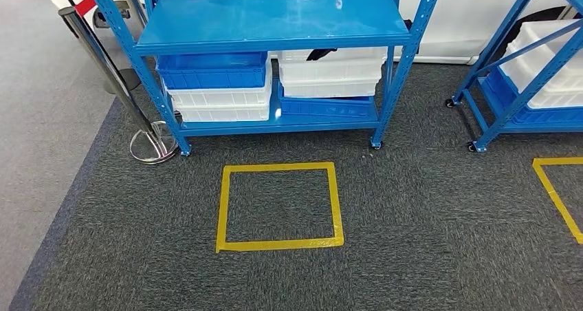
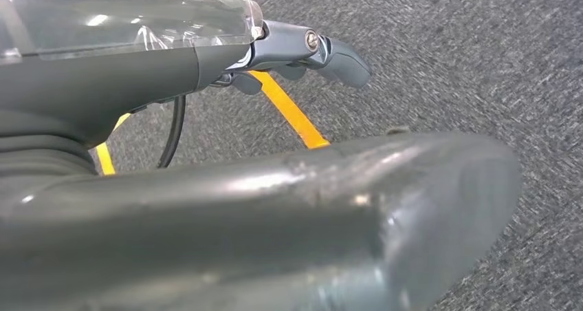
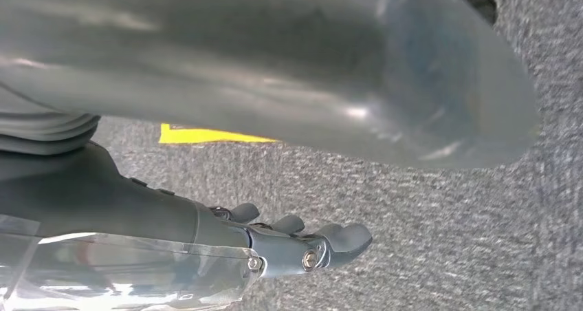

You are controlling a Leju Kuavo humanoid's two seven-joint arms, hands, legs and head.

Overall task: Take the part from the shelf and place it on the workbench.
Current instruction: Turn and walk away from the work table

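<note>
The blue shelf (image 1: 275, 22) stands ahead of me with stacked bins on its lower level. A dark object (image 1: 321, 53) pokes out over the rim of the upper white bin (image 1: 330, 70) on the right side; what it is I cannot tell. My left hand (image 2: 206, 70) hangs over the grey carpet and holds nothing, its dark fingers (image 2: 340, 60) stretched out away from the thick thumb (image 2: 309, 215). My right hand (image 3: 206, 228) hangs the same way, empty, with its fingers (image 3: 330, 242) held out loosely above the carpet.
A blue bin (image 1: 213, 70) sits on white bins (image 1: 220, 104) at the shelf's left. A yellow tape square (image 1: 278, 204) marks the carpet before the shelf. A barrier post (image 1: 110, 77) stands at the left. A second blue shelf (image 1: 529, 84) stands at the right, beside another tape mark (image 1: 557, 194).
</note>
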